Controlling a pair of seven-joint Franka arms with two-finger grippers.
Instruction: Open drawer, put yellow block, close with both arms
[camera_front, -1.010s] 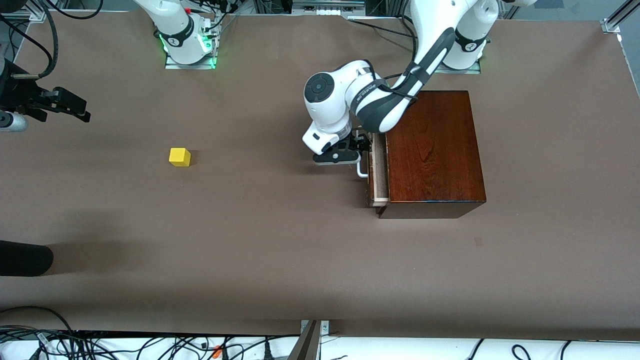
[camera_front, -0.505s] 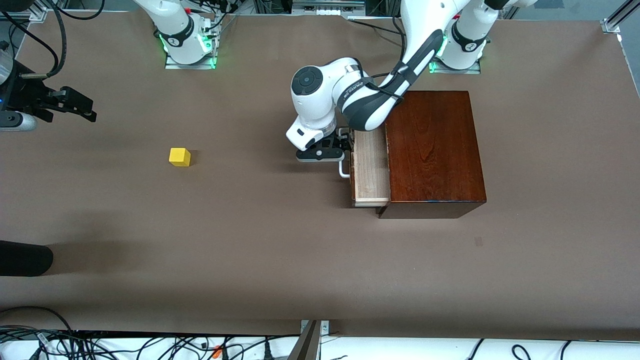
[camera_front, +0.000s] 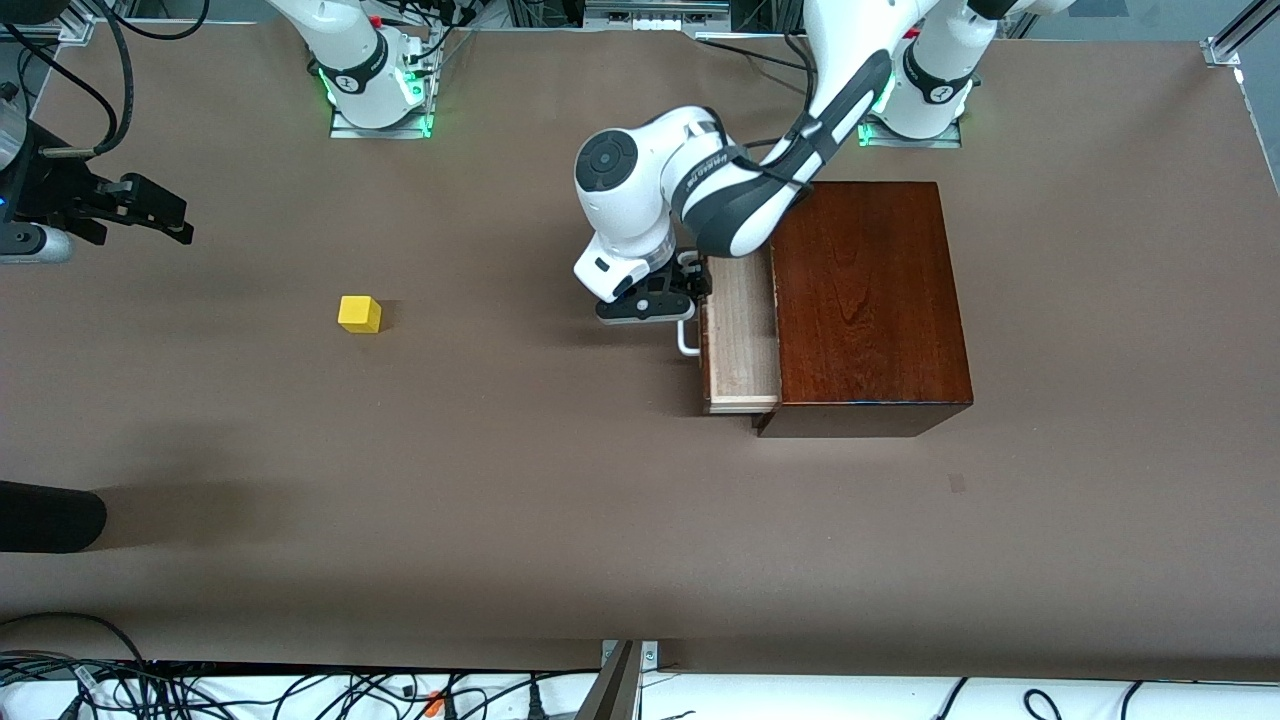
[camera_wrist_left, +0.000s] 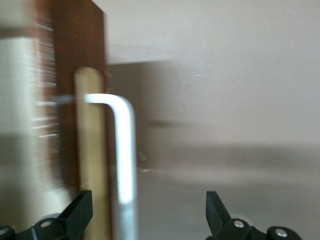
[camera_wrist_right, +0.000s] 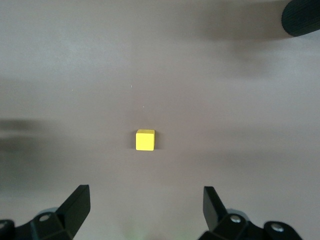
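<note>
I see the drawer (camera_wrist_left: 65, 125) smeared by blur beside my left gripper (camera_wrist_left: 145, 220). Its handle (camera_wrist_left: 122, 165) runs off the picture's edge between the fingertips.

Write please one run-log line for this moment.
drawer: partly open | left gripper: open, at handle | yellow block: on table | right gripper: open, waiting above table

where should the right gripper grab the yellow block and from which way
Grip the yellow block across two opposite flat side faces, coming straight down from above. It sits flat on the bare table with nothing beside it, so every side is free. The right gripper is open wider than the cube, with the block ahead between its fingers; a straight descent looks enough.
</note>
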